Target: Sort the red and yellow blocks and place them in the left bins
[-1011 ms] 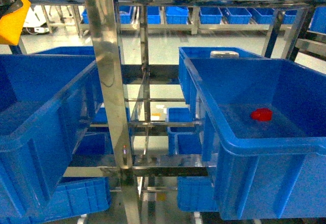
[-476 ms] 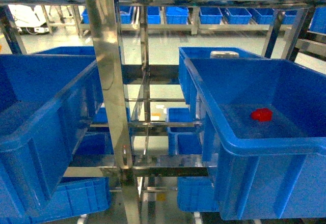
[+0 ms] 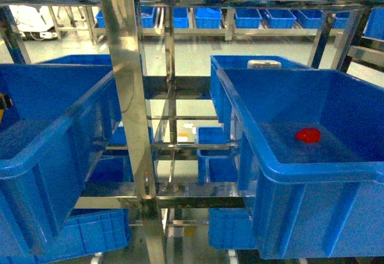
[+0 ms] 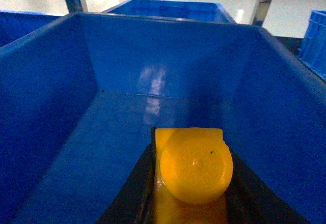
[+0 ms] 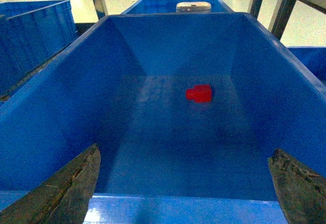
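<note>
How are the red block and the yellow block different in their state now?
The red block lies free on the floor of a blue bin, on its side; the yellow block is held between the fingers of the left gripper, above the floor of another blue bin. The open right gripper is well short of the red block. Both are glossy studded toy bricks.

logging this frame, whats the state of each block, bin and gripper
red block: lying loose on the floor of the right bin
yellow block: clamped in the left gripper, above the left bin's floor
right bin: holds only the red block
left bin: nothing on its visible floor
left gripper: shut on the yellow block
right gripper: open, empty
</note>
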`<state>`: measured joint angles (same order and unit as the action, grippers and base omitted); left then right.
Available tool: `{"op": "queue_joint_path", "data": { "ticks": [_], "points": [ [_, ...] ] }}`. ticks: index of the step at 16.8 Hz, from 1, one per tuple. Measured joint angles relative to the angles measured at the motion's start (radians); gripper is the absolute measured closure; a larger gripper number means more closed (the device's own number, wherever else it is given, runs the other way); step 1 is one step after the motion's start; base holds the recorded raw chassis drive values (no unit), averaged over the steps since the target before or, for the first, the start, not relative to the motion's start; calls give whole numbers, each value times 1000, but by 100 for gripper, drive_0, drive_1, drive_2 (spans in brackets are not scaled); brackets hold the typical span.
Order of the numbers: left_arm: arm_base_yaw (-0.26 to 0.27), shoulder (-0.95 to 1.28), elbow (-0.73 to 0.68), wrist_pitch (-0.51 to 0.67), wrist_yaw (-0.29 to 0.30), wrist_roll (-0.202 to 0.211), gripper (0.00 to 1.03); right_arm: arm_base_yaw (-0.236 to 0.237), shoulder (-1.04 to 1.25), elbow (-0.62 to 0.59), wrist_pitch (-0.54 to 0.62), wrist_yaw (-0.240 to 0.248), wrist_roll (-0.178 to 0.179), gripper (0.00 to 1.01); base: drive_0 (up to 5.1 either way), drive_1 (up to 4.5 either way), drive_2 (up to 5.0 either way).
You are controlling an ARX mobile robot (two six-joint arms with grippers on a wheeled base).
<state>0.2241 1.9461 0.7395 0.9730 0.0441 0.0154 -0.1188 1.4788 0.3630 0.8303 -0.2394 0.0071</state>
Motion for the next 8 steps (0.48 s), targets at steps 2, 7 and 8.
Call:
{"op": "queue_joint_path", "data": {
  "ticks": [2,7,8],
  "points": [
    [23,39,47,-22,11,-9,68,0,0,0,0,0,0,3,0,0,0],
    [-3,-93,-2,-68,61,-39,3,0,0,0,0,0,0,3,0,0,0],
    [-14,-148,-31,-79,72,-42,5,0,0,0,0,0,0,3,0,0,0]
  ]
}}
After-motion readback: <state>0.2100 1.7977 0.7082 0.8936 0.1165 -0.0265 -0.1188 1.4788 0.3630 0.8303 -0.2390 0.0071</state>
